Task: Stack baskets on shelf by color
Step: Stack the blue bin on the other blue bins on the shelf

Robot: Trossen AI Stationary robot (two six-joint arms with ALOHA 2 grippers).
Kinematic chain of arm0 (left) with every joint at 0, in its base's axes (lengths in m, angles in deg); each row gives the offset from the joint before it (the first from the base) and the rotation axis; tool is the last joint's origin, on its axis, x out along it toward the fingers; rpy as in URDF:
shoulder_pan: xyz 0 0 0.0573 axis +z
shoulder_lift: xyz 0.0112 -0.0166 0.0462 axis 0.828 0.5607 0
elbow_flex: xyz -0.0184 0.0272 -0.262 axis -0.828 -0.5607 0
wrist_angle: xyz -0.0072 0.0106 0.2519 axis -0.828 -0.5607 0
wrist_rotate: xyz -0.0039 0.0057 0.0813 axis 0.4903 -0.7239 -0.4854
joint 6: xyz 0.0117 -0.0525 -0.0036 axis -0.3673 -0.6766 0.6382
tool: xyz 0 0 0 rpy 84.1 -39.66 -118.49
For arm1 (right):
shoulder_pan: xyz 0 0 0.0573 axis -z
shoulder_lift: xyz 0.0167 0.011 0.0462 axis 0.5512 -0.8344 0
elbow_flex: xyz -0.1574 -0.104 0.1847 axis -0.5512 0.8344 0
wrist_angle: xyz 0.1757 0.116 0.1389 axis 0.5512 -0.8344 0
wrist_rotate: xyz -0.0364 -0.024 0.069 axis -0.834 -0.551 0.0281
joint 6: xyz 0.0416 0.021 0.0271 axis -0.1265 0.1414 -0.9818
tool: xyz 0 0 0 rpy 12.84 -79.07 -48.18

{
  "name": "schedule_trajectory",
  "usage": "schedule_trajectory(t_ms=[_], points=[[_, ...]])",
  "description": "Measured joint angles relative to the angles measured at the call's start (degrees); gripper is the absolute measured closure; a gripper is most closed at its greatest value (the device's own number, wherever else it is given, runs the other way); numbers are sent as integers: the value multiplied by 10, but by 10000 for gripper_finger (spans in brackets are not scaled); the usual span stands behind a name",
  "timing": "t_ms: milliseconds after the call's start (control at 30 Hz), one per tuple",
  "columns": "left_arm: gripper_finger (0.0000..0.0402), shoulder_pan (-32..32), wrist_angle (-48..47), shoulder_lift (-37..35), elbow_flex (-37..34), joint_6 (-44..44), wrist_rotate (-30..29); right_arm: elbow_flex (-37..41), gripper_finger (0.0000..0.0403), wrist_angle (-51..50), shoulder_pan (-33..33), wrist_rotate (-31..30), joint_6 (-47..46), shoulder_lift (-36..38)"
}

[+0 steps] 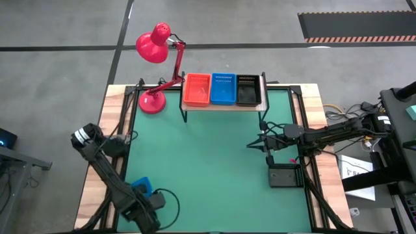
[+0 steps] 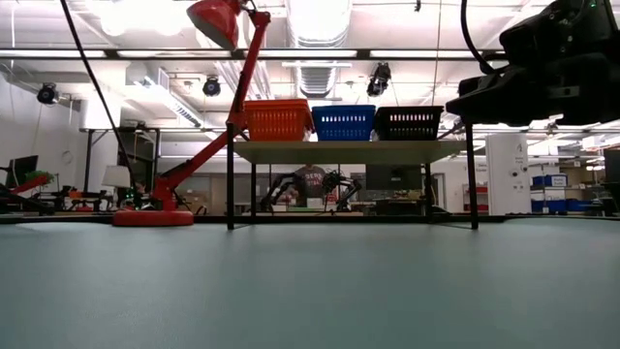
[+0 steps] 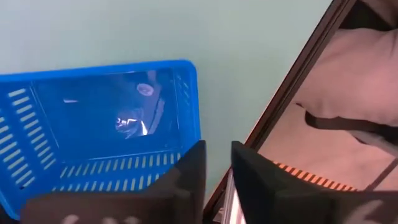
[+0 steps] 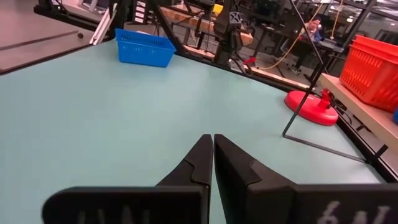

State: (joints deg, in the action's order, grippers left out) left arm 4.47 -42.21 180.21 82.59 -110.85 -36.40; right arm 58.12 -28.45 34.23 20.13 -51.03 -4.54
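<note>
Fingers of the left gripper (image 3: 214,177) stand slightly apart, seemingly empty, just beside a blue mesh plastic basket (image 3: 99,130); right gripper (image 4: 213,163) fingers pressed together, empty.

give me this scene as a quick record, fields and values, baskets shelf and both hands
shelf: holds orange-red basket, blue basket, black basket, side by side
loose blue basket: on table, near left edge
loose black basket: on table, right side
left hand: beside loose blue basket's rim, fingers slightly apart, holding nothing
right hand: shut, empty, above table
lamp: red, beside shelf
</note>
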Motion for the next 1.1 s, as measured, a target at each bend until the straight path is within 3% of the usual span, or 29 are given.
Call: schedule_trajectory(t_ms=[300, 667, 800, 967, 1100], points=[[238, 0, 24, 41, -7, 15, -2, 0, 394, -6, 0, 2, 0, 0], [227, -1, 29, 95, -15, 17, 2, 0, 394, -8, 0, 10, -5, 0], [265, 0, 30, 103, -15, 20, 3, 0, 394, -9, 0, 17, -8, 0], [381, 6, 27, 100, -13, 16, 34, 0, 394, -8, 0, 17, -11, 0], [397, 27, 20, 95, 3, 1, 51, 0, 394, -9, 0, 17, -11, 0]])
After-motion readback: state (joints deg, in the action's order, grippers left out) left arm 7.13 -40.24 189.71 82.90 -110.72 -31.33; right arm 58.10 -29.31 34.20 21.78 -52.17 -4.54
